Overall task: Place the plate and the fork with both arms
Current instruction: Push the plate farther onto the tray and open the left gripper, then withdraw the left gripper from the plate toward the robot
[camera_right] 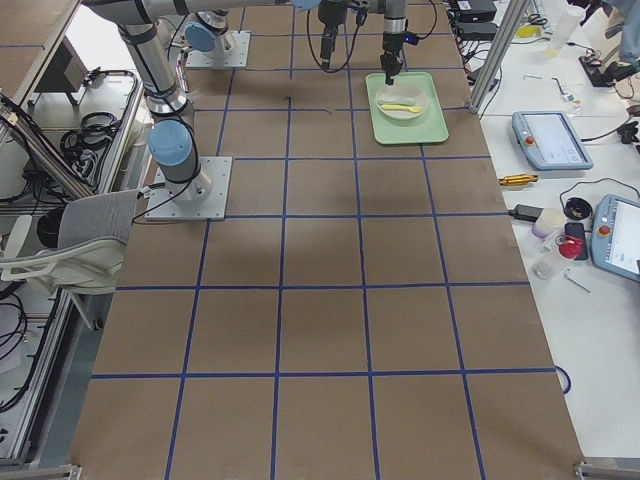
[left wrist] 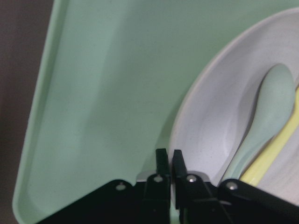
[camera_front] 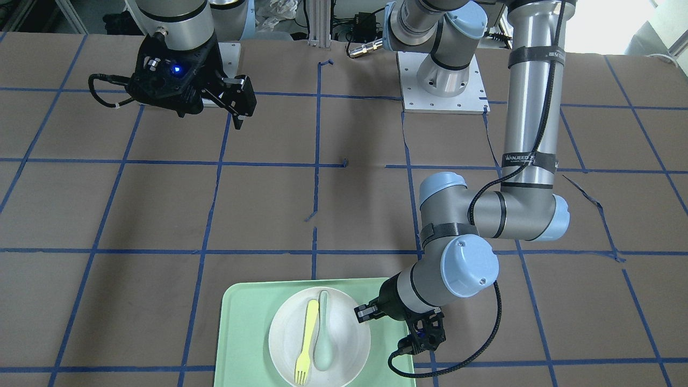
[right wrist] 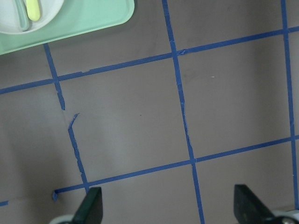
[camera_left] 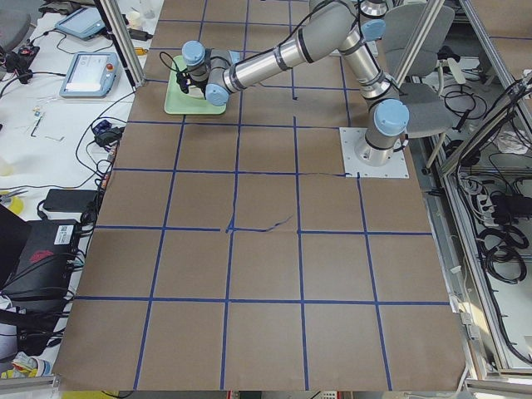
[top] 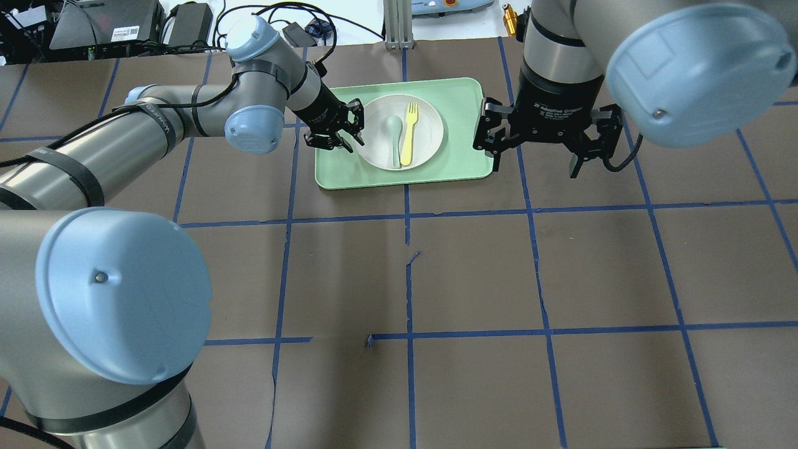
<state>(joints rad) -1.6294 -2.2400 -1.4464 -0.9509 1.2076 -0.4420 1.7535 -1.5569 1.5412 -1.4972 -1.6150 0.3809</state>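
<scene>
Left pincer (left wrist: 169, 156): jaws drawn almost together with only a slit between, set low at the plate (top: 430, 134) edge. The rim runs into that slit, so it looks nipped, though how deep the bite goes is hidden. Plate sits on the green tray (top: 461, 100). The yellow fork (top: 408, 134) and a grey-green spoon (top: 393, 128) lie loose in it, side by side and touching.

Right pincer (top: 535, 156): spread wide, holding nothing, hovering over the brown table (top: 474, 268) just beside the tray.

Step in hand, as I read it: let go of the plate's rim.
- Any tilt will likely send the cutlery sliding.
- Clear the tray lip before moving sideways.
- When the right pincer goes for the fork, take the handle on the side away from the spoon.
</scene>
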